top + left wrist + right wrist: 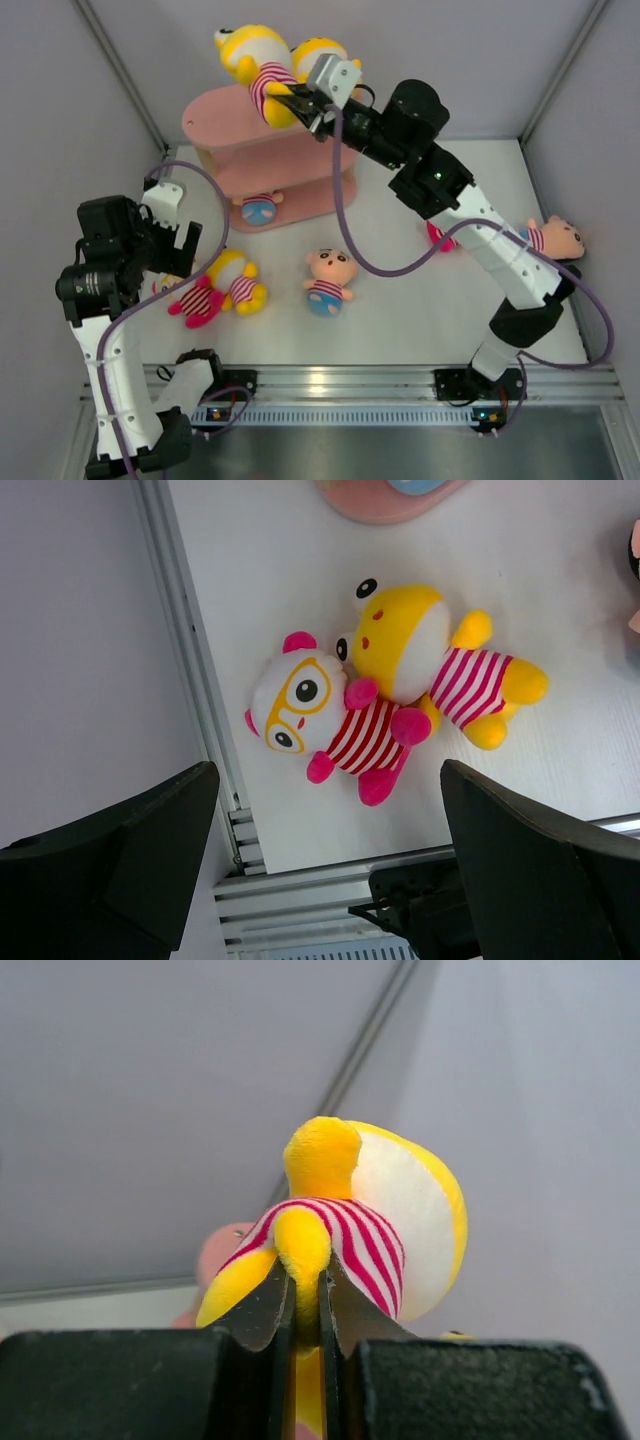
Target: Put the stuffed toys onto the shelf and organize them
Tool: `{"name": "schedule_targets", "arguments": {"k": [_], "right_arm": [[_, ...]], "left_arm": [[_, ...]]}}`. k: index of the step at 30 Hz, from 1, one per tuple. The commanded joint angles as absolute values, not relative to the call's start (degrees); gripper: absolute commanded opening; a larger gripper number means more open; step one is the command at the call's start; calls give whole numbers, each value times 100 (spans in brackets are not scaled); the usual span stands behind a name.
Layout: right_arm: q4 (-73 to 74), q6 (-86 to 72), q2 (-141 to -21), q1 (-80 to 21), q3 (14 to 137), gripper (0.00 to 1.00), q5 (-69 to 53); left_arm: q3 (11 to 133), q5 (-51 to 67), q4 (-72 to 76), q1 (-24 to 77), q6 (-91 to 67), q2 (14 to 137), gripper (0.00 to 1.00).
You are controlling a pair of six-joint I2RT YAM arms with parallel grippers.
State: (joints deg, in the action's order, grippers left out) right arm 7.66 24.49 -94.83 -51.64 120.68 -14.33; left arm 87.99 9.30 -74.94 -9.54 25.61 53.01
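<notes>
My right gripper (pixel 292 103) is shut on a yellow striped toy (pixel 258 62), pinching its yellow limb (pixel 303 1260), and holds it over the top board of the pink shelf (pixel 215 118). Another yellow toy (pixel 318 50) sits at the shelf's top behind it. A peach-faced toy (pixel 260 209) lies on the bottom board. My left gripper (pixel 178 240) is open above a pink-limbed toy (pixel 330 715) and a yellow toy (pixel 430 660) lying together on the table. A peach-faced toy (pixel 329 275) lies mid-table. Another one (pixel 555 237) lies at the right, partly behind my right arm.
A metal rail (pixel 380 380) runs along the table's near edge, also seen in the left wrist view (pixel 300 900). Grey walls enclose the table on the left, back and right. A purple cable (pixel 345 215) hangs from the right arm over the table.
</notes>
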Motion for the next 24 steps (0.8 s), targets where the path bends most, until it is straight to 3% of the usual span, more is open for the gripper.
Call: {"name": "schedule_targets", "arguments": {"k": [1,8,24], "right_arm": [[474,3926,-10325,-5212,12505,0,-660],[325,4403,-11731,-5221,13674,0,404],[606,4131,-12155,-5115,13632,0,589]], "left_arm": [[8912,914,-7409,-932,2452,5265,99],[8754,984,-7409,-914,2514,5212,99],[8517,1020,-7409,-835,2566,5089,99]]}}
